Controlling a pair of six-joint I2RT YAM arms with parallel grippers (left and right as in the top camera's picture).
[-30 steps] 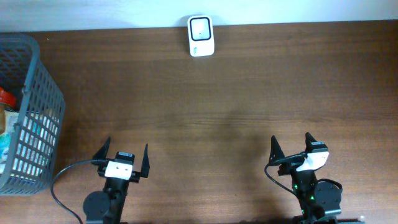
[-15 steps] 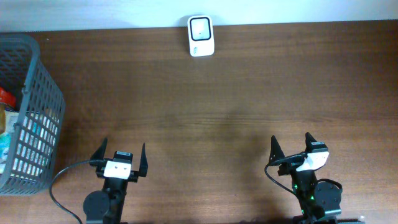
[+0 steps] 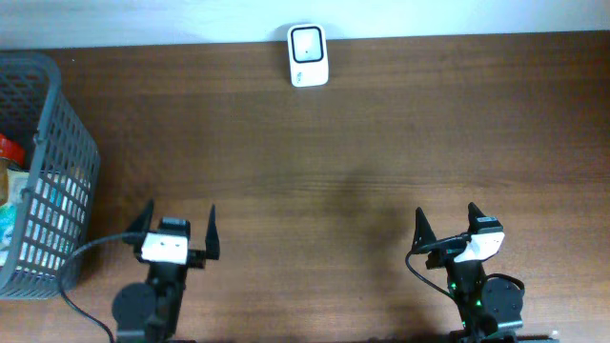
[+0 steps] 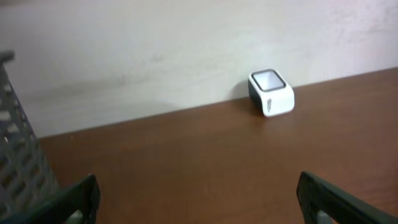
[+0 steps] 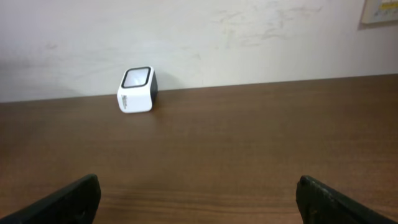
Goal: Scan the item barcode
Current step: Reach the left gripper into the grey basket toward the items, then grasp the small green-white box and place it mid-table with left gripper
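The packets (image 3: 11, 181) to scan lie in the grey basket (image 3: 67, 143) far left, so my left gripper (image 3: 179, 214) hangs near it, jaws wide and empty; the scanner (image 3: 308, 55) waits by the wall; my right gripper (image 3: 446, 217) gapes too, holding nothing

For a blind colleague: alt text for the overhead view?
Open and empty, the left gripper and right gripper sit at the near edge of a brown table. A white barcode scanner stands at the far edge, a grey basket of items at left.
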